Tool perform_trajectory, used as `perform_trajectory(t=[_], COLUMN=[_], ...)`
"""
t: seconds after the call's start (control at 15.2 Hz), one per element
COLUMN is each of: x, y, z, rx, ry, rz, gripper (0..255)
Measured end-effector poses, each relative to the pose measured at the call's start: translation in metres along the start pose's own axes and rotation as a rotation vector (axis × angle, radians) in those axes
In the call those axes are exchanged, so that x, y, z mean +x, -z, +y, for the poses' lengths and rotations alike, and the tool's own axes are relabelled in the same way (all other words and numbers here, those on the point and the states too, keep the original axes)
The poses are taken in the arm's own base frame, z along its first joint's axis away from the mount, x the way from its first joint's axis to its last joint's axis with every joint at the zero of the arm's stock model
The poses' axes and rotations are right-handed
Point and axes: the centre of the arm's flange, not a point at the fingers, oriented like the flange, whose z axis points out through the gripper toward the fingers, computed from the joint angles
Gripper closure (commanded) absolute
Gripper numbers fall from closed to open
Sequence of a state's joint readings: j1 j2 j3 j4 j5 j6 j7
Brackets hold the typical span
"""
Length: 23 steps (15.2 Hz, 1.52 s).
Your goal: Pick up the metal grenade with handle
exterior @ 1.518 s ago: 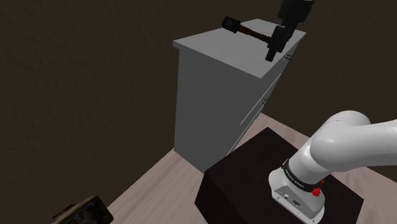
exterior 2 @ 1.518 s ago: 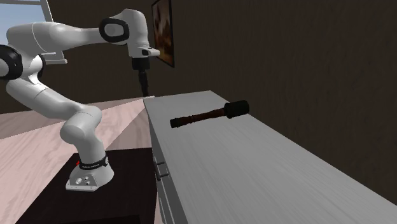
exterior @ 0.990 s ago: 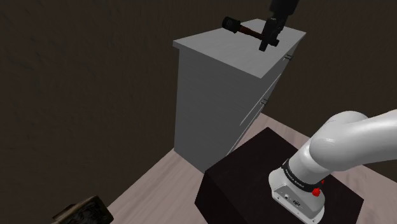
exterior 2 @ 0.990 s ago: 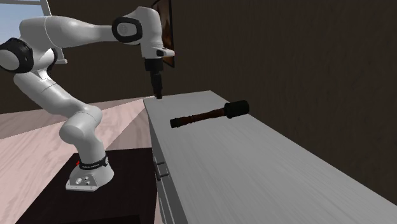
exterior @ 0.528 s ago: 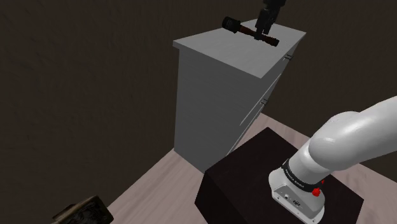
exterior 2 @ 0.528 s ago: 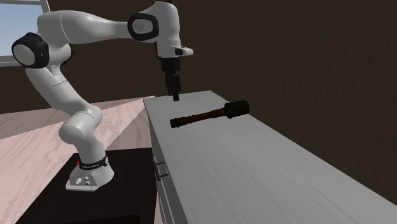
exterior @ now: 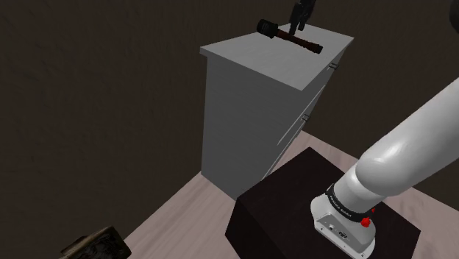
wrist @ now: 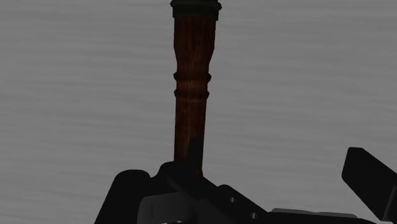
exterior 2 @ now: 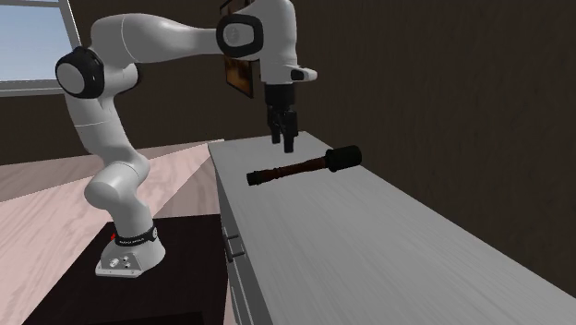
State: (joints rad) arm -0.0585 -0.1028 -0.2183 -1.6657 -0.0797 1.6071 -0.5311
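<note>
while the grenade [exterior 2: 305, 167] lies on the cabinet [exterior 2: 397, 249], the gripper [exterior 2: 283, 140] hovers above it

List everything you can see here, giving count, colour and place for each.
grenade: one, dark head on a reddish-brown handle, lying flat on the cabinet top.
cabinet: one, grey with drawers, against the dark wall beside the stand.
stand: one, dark box, on the floor under the arm's base.
picture: one, framed, on the dark wall, partly hidden behind the arm.
window: one, showing blue, at the second exterior view's upper left.
floor: pale wood planks.
dark lump: one, at the shoulder view's lower left; I cannot tell what it is.
arm: one, white with dark joints, reaching over the cabinet.
gripper: one, black, open, above the grenade's handle and not touching it.
</note>
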Motion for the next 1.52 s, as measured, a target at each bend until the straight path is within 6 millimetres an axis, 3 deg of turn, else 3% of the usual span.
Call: perform_trajectory(t=[0.4,0.92,0.99,1.52], x=[0.046,0.051,0.05,0.05], y=[-0.006,-0.038,-0.039,-0.04], z=[0.053,0.057,0.057,0.057], rx=[0.006,0.006,0.005,0.005], ry=[0.009,0.011,0.011,0.011], rz=[0.001,0.001,0.001,0.002], gripper=[0,0,255,255])
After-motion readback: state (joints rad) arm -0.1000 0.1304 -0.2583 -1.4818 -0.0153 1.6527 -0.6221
